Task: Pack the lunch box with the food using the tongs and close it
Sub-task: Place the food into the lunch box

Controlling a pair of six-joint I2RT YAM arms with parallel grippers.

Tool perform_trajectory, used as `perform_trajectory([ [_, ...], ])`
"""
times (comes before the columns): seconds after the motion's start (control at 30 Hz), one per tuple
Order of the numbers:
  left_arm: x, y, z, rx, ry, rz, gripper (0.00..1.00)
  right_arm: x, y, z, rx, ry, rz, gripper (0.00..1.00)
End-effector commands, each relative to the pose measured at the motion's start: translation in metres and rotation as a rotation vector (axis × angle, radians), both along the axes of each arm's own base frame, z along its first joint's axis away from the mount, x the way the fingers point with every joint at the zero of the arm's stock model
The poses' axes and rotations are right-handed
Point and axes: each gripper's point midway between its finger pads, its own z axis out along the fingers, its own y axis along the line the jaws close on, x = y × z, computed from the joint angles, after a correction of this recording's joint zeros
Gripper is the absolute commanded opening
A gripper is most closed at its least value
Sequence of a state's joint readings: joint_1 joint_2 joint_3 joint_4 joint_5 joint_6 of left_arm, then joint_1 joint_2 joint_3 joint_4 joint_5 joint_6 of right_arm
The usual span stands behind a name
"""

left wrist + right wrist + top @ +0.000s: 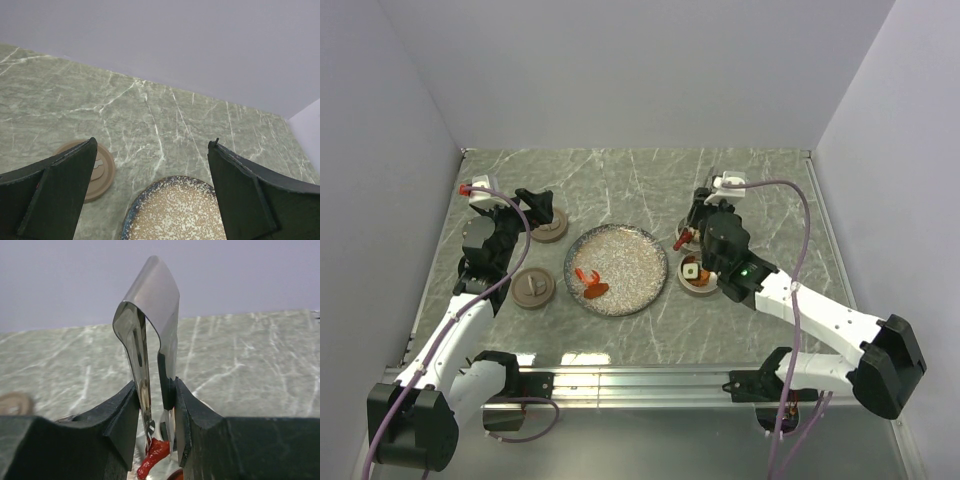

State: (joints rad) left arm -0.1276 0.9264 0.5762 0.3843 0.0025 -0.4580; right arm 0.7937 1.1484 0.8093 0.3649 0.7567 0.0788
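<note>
My right gripper (156, 400) is shut on the shiny metal tongs (150, 315), whose joined end sticks up and whose tips pinch a red piece of food (154, 455). From above, that gripper (700, 222) hangs over two round brown lunch box tins; the red piece (682, 238) is over the far tin (678, 245). The near tin (698, 279) holds a white square with a dark centre. More red and orange food (588, 284) lies on the speckled plate (630, 250). My left gripper (533, 203) (153, 145) is open and holds nothing, above the far lid (550, 226).
Two flat brown lids lie left of the plate, the far lid (100, 170) and the near lid (533, 289). The plate's rim (150, 192) shows below my left fingers. Grey walls close in the marble table on three sides.
</note>
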Motion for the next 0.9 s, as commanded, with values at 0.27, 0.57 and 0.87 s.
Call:
perform_trajectory([
  [0.27,0.003,0.005,0.011,-0.01,-0.048,0.029,0.99,0.034,-0.043,0.004,-0.004,-0.001,-0.112,0.17],
  [0.57,0.004,0.004,0.011,-0.008,-0.05,0.024,0.99,0.059,-0.059,-0.007,-0.005,0.029,-0.146,0.17],
  [0.87,0.005,0.004,0.01,-0.01,-0.045,0.026,0.99,0.068,-0.062,-0.011,-0.018,0.033,-0.163,0.17],
])
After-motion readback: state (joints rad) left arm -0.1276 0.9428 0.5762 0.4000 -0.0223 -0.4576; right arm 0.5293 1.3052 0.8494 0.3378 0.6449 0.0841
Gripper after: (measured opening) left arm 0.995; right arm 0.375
